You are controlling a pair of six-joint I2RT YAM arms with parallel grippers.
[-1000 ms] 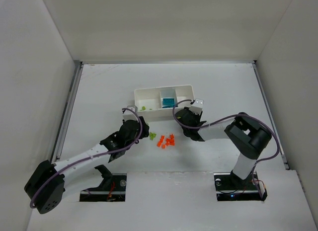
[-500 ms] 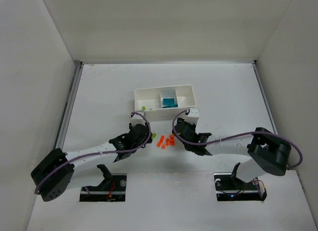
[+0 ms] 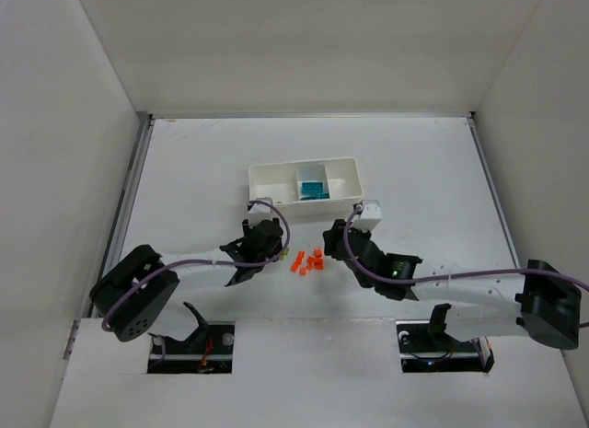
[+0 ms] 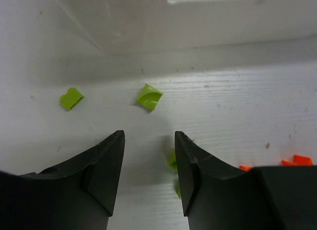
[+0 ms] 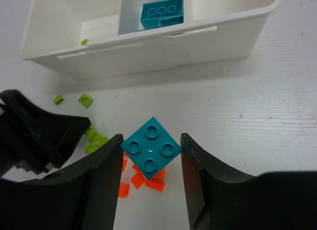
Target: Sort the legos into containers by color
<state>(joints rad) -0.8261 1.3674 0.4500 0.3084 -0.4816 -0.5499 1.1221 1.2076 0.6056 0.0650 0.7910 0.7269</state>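
Teal brick (image 5: 151,145) is clamped corner to corner between the jaws of the right gripper (image 5: 151,141), lifted off the table (image 5: 257,116), just in front of the tray (image 5: 148,54). Other teal bricks (image 5: 161,12) are seen in the tray's middle compartment, so that is judged to be the target. Step in hand: carry and drop of a teal piece. Next move calls for the brick to be carried over the front wall, centred between the two dividers, then released.

Orange bricks (image 5: 143,181) are left in a pile on the table directly below.

Left gripper (image 4: 148,137) is low over the table, jaws apart, nothing held. Green bricks (image 4: 149,97) lie just ahead of it near the tray wall; one is likely to be picked next.
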